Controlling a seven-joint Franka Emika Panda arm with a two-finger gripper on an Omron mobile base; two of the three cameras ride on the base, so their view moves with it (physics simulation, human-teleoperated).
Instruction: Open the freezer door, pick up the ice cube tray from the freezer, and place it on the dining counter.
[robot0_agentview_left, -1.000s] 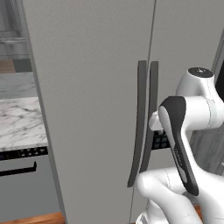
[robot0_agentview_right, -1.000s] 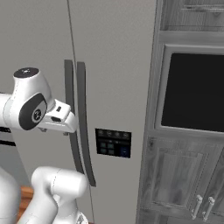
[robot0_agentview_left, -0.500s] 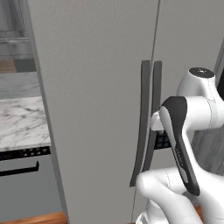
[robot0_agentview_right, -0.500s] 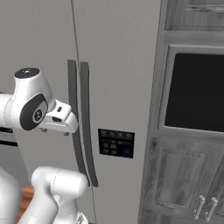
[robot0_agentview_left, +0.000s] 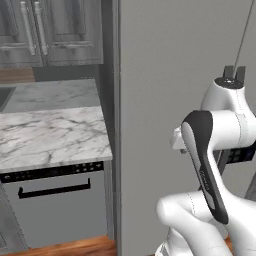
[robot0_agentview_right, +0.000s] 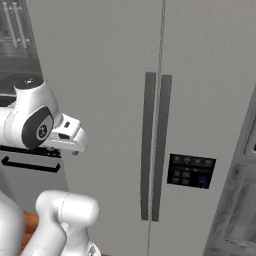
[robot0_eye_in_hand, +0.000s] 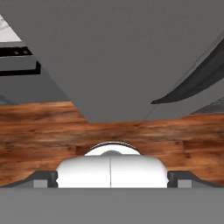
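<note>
In the left base view I see, at the left of the frame, a marble-topped counter (robot0_agentview_left: 50, 135) over a grey appliance front with a black handle (robot0_agentview_left: 54, 190). Its left part is cut off by the frame edge. The centre of that view is taken by the plain grey freezer door (robot0_agentview_left: 165, 100); its handle is largely hidden behind the white arm at the right.

In the right base view the arm sits at the left of the frame, with the end effector (robot0_agentview_right: 75, 147) just in front of the freezer door panel (robot0_agentview_right: 100, 75). I read the end effector as spread wide and holding nothing, though its fingertips are too small to resolve here. At centre I see two dark vertical bar handles side by side: the left one (robot0_agentview_right: 146, 145) belongs to the freezer door, the right one (robot0_agentview_right: 162, 145) to the neighbouring door, which carries a dark button panel (robot0_agentview_right: 191, 170) at right of centre. Both doors sit flush and closed, so anything behind them is hidden.

In the hand view I see a grey panel across the top, a curved dark handle (robot0_eye_in_hand: 197, 78) at the right edge, cut off by the frame, and a wooden floor (robot0_eye_in_hand: 43, 131) below.
</note>
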